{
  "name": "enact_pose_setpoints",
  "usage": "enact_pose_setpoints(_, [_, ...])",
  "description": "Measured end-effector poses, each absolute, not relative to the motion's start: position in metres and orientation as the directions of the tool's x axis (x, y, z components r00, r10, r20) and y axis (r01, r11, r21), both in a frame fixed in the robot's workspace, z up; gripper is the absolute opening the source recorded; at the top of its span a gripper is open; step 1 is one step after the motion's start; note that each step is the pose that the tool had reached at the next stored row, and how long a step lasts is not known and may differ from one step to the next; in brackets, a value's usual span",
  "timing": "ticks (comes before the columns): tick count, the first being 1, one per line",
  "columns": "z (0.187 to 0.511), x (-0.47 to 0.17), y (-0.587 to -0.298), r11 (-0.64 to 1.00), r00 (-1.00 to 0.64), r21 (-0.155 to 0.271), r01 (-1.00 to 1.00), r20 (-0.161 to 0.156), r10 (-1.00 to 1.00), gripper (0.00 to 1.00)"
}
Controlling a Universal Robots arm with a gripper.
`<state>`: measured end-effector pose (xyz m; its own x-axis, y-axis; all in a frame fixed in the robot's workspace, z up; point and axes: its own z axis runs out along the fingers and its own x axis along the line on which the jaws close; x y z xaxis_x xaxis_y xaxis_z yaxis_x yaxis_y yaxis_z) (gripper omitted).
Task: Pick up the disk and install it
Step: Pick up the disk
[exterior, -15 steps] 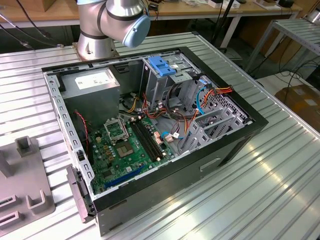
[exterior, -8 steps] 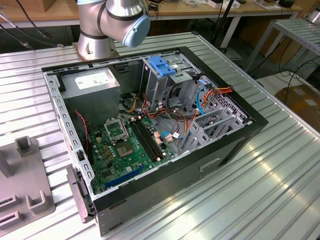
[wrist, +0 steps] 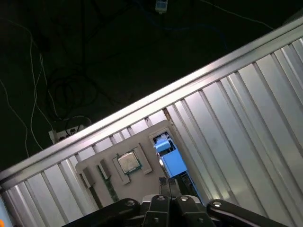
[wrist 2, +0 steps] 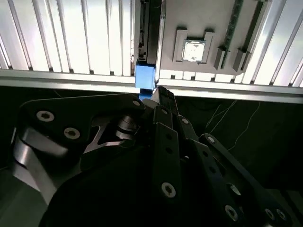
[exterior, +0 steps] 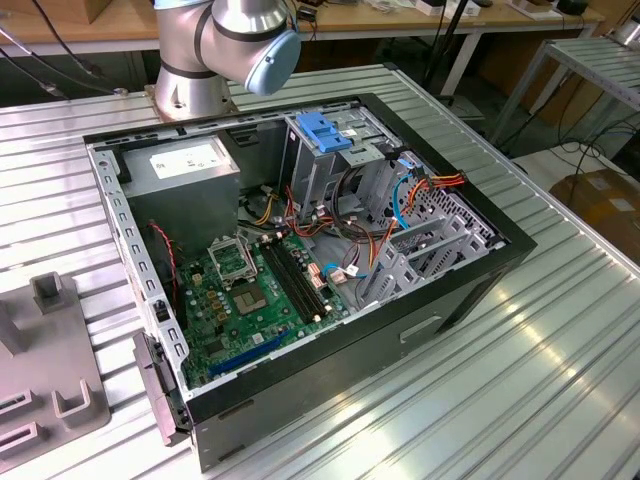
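The disk stands on edge in a slot of a grey fixture plate, by the table's rim. Its bright blue rail end points toward me, and the same blue end appears in the first wrist view. My gripper is well above that blue end, its black fingers drawn together. The first wrist view has the gripper still clear of the blue rail. The tips pinch no part of the rail.
An open computer case lies on the slatted aluminium table, with a metal drive cage topped by a blue latch. The arm's base stands behind it. The fixture plate also holds a processor and memory sticks.
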<state>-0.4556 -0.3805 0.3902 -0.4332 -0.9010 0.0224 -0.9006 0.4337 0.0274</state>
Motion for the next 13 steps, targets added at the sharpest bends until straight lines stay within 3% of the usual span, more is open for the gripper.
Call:
enact_pose_setpoints(4, [0.3900, -0.4555, -0.3805, 0.381, -0.380, 0.024, -0.924, 0.021, -0.925, 0.11])
enact_pose_setpoints(13, [0.3858, -0.4556, -0.3803, 0.278, -0.278, -0.026, -0.960, 0.009, -0.961, 0.11])
